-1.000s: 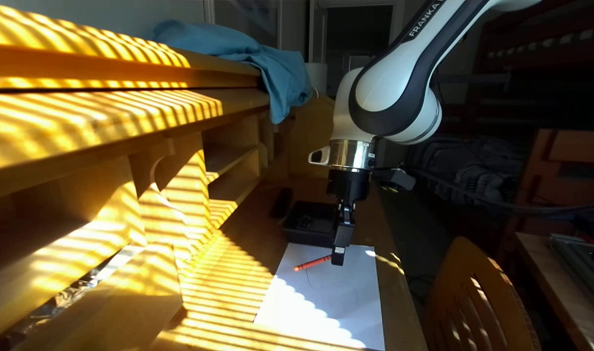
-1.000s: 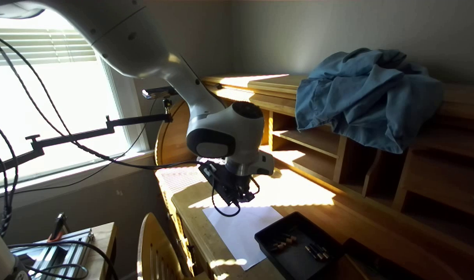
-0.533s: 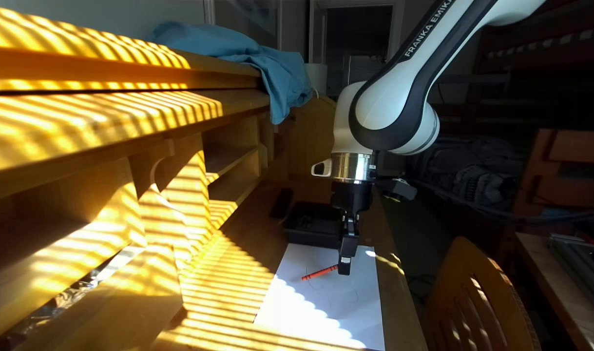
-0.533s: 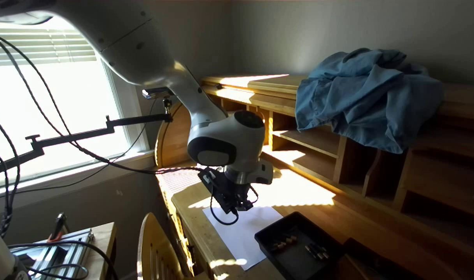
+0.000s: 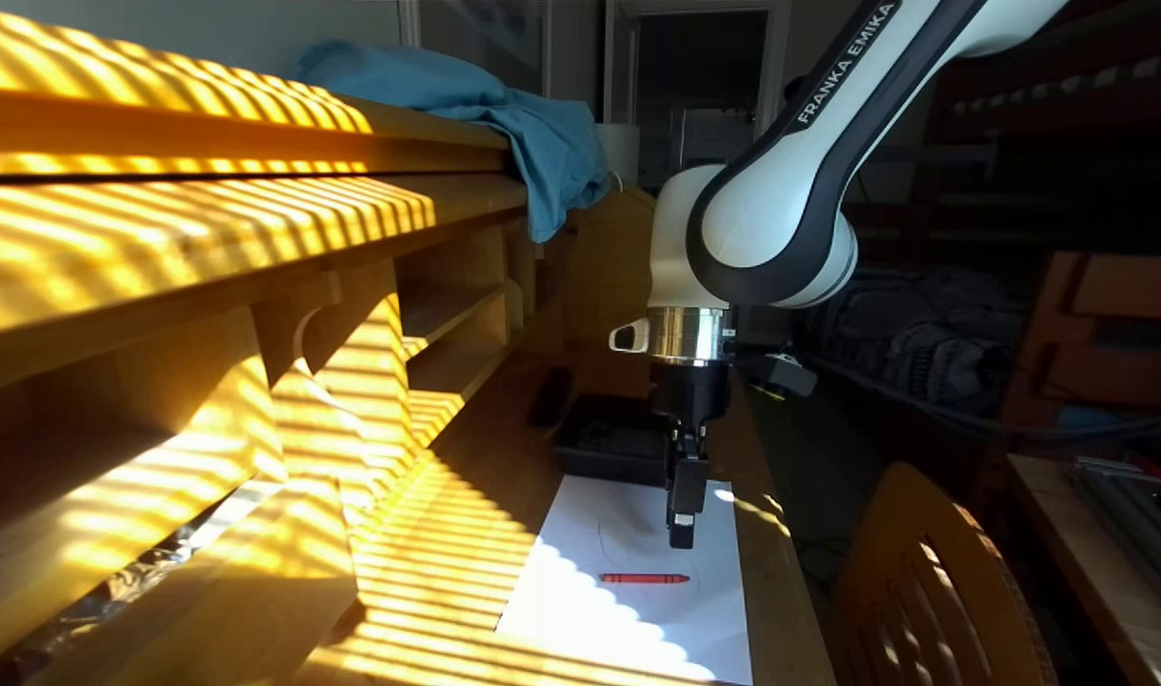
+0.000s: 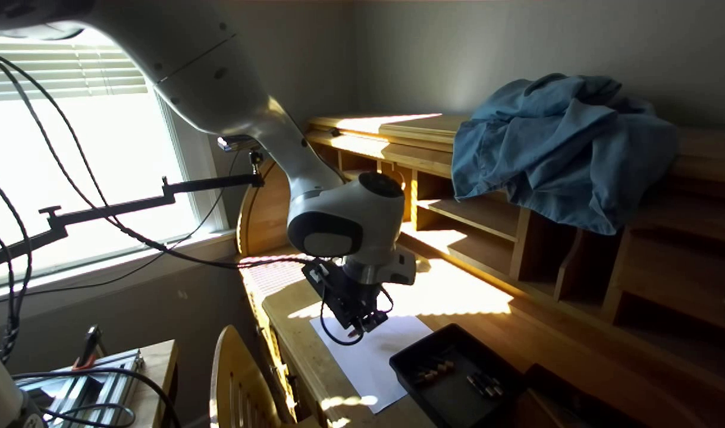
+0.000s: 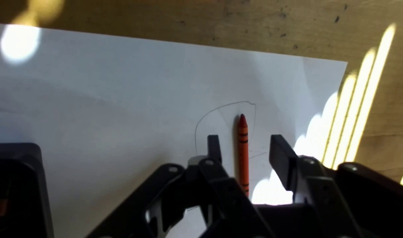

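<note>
My gripper (image 7: 244,140) stands open in the wrist view, its two black fingers (image 7: 282,158) apart with nothing pinched between them. A red-orange crayon (image 7: 243,155) with dark bands lies on the white paper (image 7: 122,99), seen through the gap and touching neither finger. Its tip points away from the gripper base; its rear end is hidden behind a finger linkage. Thin curved pencil-like lines surround it on the sheet. In an exterior view the gripper (image 5: 681,534) hangs just above the crayon (image 5: 644,578). The arm mostly covers the crayon (image 6: 353,334) in an exterior view.
A black tray (image 6: 407,370) holding several short sticks stands beside the paper on the wooden desk. Wooden cubbies (image 5: 447,314) rise along one side, with a blue cloth (image 6: 552,148) draped over the top. A chair (image 5: 923,581) stands at the desk's open side.
The gripper has come down toward the paper and its jaws have parted. The crayon, held at a slant before, has dropped out and now lies flat on the sheet.
</note>
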You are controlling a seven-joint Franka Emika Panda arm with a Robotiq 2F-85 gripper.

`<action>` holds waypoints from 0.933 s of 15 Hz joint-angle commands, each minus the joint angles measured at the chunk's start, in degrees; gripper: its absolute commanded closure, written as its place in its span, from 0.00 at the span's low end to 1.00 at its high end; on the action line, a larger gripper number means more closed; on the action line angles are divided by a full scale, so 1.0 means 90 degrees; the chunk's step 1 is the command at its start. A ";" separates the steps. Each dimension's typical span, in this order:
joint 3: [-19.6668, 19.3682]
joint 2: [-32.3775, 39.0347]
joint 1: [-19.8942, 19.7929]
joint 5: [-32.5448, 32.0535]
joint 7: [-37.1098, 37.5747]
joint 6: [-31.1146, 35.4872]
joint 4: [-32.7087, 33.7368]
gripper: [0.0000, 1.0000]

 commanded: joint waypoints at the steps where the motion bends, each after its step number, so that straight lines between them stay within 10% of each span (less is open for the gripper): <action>1: 0.0067 -0.0071 -0.0098 -0.0307 0.0258 0.0194 -0.0069 0.23; 5: 0.0229 0.0054 -0.0221 -0.0169 0.0110 0.0742 0.0136 0.01; 14: 0.0336 0.0380 -0.0129 -0.0505 0.0375 0.0904 0.0512 0.00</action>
